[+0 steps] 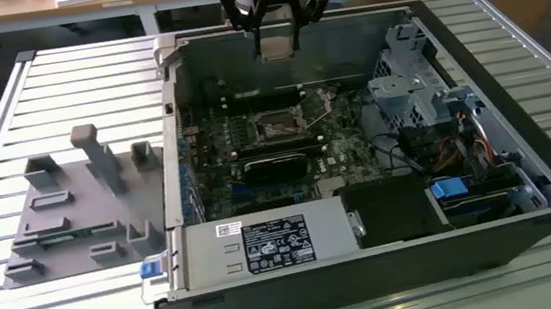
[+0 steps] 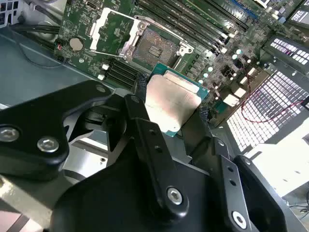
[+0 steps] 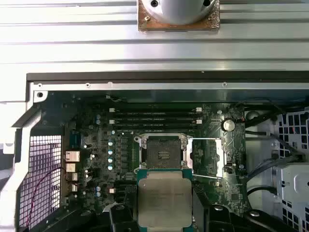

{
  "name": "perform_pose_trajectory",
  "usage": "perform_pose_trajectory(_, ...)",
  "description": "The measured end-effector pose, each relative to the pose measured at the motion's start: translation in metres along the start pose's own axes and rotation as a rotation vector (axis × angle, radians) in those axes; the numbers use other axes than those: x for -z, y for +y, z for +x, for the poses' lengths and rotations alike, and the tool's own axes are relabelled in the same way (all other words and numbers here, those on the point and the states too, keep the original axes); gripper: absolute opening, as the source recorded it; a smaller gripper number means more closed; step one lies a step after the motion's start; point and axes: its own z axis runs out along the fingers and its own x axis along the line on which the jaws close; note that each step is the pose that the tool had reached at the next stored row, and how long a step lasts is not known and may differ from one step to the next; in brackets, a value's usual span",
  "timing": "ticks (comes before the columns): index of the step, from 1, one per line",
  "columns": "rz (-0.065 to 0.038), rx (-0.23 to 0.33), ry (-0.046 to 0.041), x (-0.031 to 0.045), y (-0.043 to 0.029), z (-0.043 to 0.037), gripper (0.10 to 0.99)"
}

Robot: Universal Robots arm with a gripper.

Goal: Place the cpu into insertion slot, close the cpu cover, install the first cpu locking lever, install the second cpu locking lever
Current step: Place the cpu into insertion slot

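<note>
Because the cpu point(image 3: 164, 198) is a thin, stiff, light square with a smooth metal top, it is best taken by two opposite edges. That is how the gripper point(image 1: 276, 50) has it, with the black fingers point(image 2: 145, 128) pressed in on either side of the chip and its silvery top facing the wrist cameras. A modest squeeze should be enough for something so light. I judge the risk to lie in its underside and in the fine contacts of the socket, which would not tolerate sliding, tilting or a hard push.

Nearest in the exterior view is the silver power supply point(image 1: 266, 245), at the near wall of the open computer case point(image 1: 543, 159). A grey parts fixture point(image 1: 70, 213) rests on the slatted table point(image 1: 85, 84) to the exterior view's left. Farther in lies the motherboard point(image 1: 222, 153), and on it the insertion slot point(image 3: 161, 152), which is bare with no chip seated. The cpu cover point(image 3: 206, 157) is swung open and lies flat just beside the slot. Farthest, the gripper hangs over the far part of the case, holding the cpu above the board, near the slot but apart from it
</note>
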Motion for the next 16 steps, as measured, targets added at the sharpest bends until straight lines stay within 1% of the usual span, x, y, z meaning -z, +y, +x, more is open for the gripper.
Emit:
perform_pose_trajectory(10,0.000,-0.002,-0.0002,0.0000,0.0000,0.0000,0.537)
perform_pose_trajectory(13,0.000,-0.012,-0.0011,0.0000,0.0000,0.0000,0.537)
perform_pose_trajectory(16,-0.001,-0.039,-0.0035,0.0000,0.0000,0.0000,0.537)
